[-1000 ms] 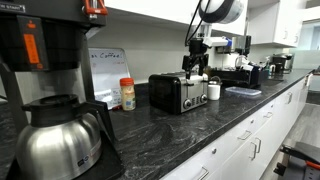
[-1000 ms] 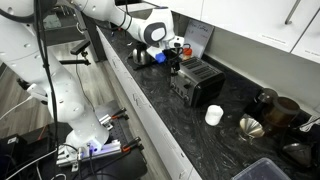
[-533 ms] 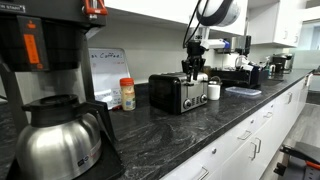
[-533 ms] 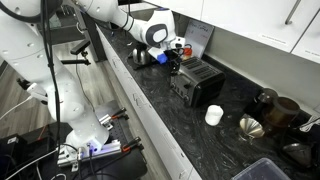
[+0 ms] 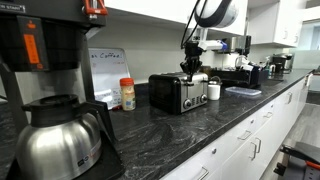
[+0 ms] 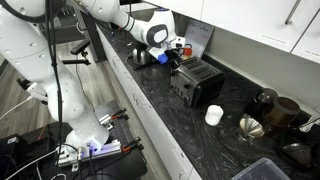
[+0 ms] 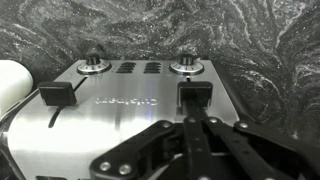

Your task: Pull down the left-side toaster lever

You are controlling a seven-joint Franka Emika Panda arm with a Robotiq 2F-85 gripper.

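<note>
The toaster (image 5: 178, 93) (image 6: 197, 82) stands on the dark marbled counter, black-sided with a chrome end. In the wrist view its end panel (image 7: 120, 100) shows two knobs and two black levers. One lever (image 7: 57, 95) is at the picture's left, the other lever (image 7: 195, 95) at its right. My gripper (image 7: 195, 120) is shut, its fingers pressed together with nothing between them. The tips sit right at the right-hand lever in the wrist view; whether they touch it I cannot tell. In both exterior views the gripper (image 5: 192, 68) (image 6: 172, 60) hangs over the toaster's end.
A black coffee maker with a steel carafe (image 5: 55, 130) fills the near side of an exterior view. A white mug (image 5: 214, 91) (image 6: 213, 115) stands beside the toaster. A spice jar (image 5: 127, 94) and a white sign (image 5: 103, 70) are by the wall. The counter edge (image 6: 150, 110) runs along the cabinets.
The jaws have closed from wide open to fully shut. The arm has dipped slightly toward the toaster's end; the toaster has not moved.
</note>
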